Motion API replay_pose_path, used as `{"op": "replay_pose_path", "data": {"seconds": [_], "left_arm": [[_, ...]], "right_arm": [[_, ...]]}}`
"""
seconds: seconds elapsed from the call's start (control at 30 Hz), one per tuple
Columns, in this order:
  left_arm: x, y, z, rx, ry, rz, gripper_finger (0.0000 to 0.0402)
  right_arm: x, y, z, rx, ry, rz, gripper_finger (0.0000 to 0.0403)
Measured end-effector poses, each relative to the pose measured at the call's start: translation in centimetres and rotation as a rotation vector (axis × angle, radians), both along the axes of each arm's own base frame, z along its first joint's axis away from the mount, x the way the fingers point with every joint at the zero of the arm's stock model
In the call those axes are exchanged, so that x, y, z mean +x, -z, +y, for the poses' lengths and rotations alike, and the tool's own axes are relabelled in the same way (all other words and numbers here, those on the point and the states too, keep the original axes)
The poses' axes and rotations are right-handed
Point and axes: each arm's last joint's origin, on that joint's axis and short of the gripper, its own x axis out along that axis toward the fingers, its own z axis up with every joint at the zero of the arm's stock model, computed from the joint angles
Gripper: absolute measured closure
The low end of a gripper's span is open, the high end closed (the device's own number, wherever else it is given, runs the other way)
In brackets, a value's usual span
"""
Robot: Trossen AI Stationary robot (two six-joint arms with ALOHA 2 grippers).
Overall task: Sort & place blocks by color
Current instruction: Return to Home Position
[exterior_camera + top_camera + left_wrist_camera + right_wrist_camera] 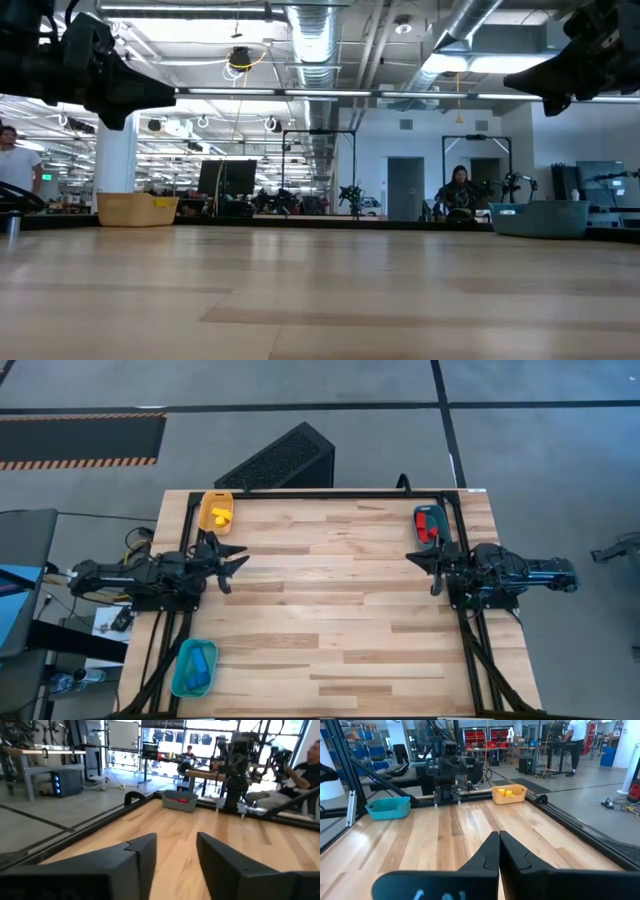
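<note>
Yellow blocks (221,515) lie in the yellow tray (217,501) at the table's far left. Red blocks (426,525) lie in the dark grey tray (421,512) at the far right. Blue blocks (199,662) lie in the teal tray (181,670) at the near left. No block shows on the bare tabletop. My left gripper (238,563) hovers open over the left edge, near the yellow tray. My right gripper (412,558) hovers shut over the right side, beside the grey tray. The left wrist view shows the red blocks (182,800), the right wrist view the yellow ones (506,793).
A black frame rail (330,493) runs along the table's far edge and down both sides. The wooden tabletop (330,610) between the arms is bare. A black perforated box (280,460) stands on the floor beyond the far edge. People are in the room behind.
</note>
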Motion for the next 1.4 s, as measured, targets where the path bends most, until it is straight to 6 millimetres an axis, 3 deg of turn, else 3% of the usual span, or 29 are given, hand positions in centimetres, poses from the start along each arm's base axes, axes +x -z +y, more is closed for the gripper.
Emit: {"op": "replay_pose_path", "data": {"seconds": [0.17, 0.27, 0.53, 0.93, 1.4], "left_arm": [[0.0, -0.2, 0.0, -0.001, 0.015, -0.023, 0.0352], [0.0, -0.2, -0.1, 0.009, 0.026, -0.019, 0.0393], [-0.4, -1.9, 0.0, 0.035, 0.019, -0.015, 0.0398], [0.0, 0.1, 0.0, 0.031, 0.017, 0.012, 0.0398], [0.2, 0.3, -0.4, 0.015, 0.14, -0.021, 0.0397]], "right_arm": [[0.2, 0.1, 0.0, 0.009, 0.0, -0.05, 0.0387], [0.7, 1.4, 0.0, 0.003, 0.0, -0.057, 0.0386], [0.8, 2.0, 0.0, 0.024, 0.003, -0.011, 0.0387], [1.0, 2.4, -0.5, -0.001, 0.049, -0.082, 0.0387], [1.2, 2.7, -0.5, -0.013, -0.006, -0.092, 0.0399]]}}
